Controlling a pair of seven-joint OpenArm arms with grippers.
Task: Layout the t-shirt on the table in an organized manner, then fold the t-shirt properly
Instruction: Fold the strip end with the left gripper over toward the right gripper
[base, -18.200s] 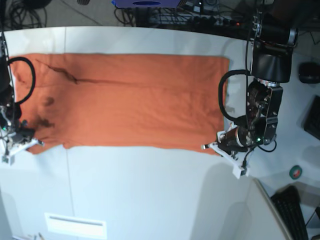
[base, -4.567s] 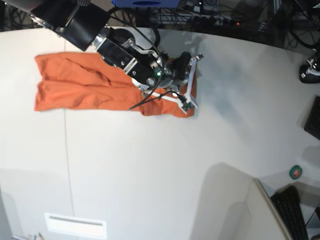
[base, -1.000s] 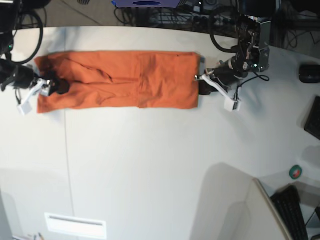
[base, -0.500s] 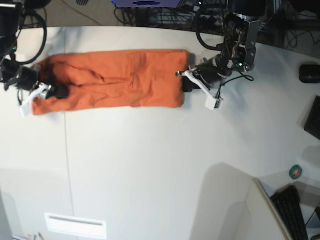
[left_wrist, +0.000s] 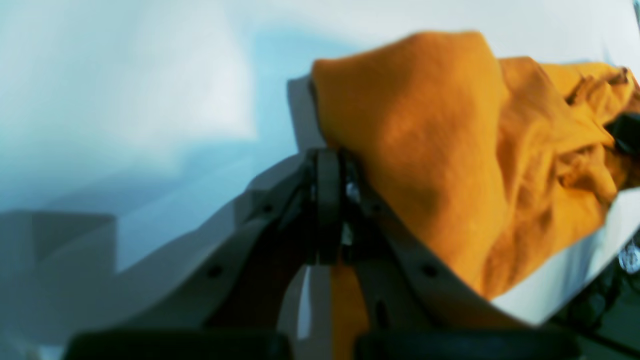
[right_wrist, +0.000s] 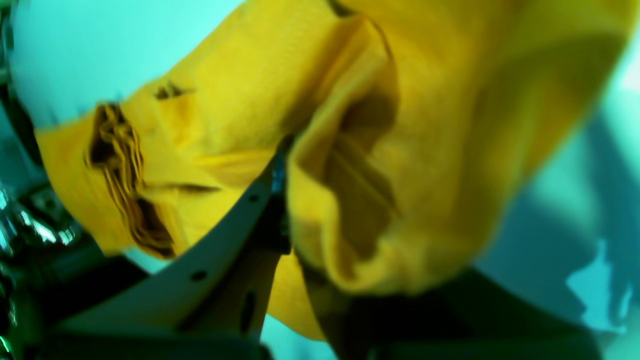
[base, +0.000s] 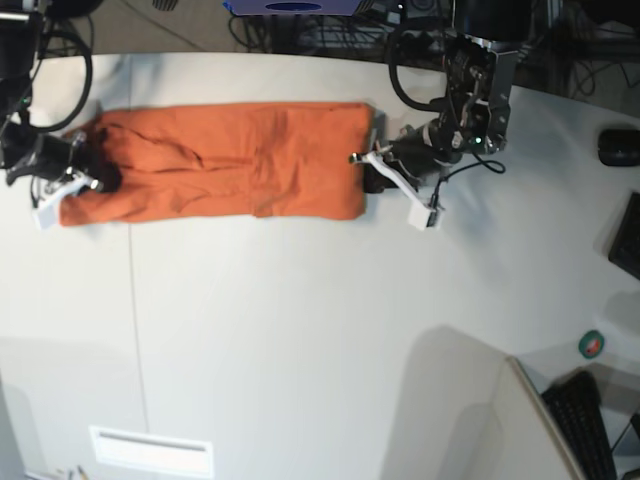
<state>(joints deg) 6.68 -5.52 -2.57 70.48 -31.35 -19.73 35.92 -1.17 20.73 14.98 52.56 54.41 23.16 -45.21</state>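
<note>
The t-shirt (base: 215, 160), folded into a long band, lies along the far edge of the tabletop (base: 300, 340), its long axis running side to side. Just one end is pinched: the left hand (base: 372, 172) is shut beside one end, the right hand (base: 88, 178) clamps the opposite end, equally near.

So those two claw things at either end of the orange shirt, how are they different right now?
The left gripper is at the shirt's right end in the base view, the right gripper at its left end. The left arm hangs in from the table's far edge, and so does the right arm. The left one's white fingers stick out past the cloth; the right one's do too. Only the right one is shut on the t-shirt, which lies slack between them.
</note>
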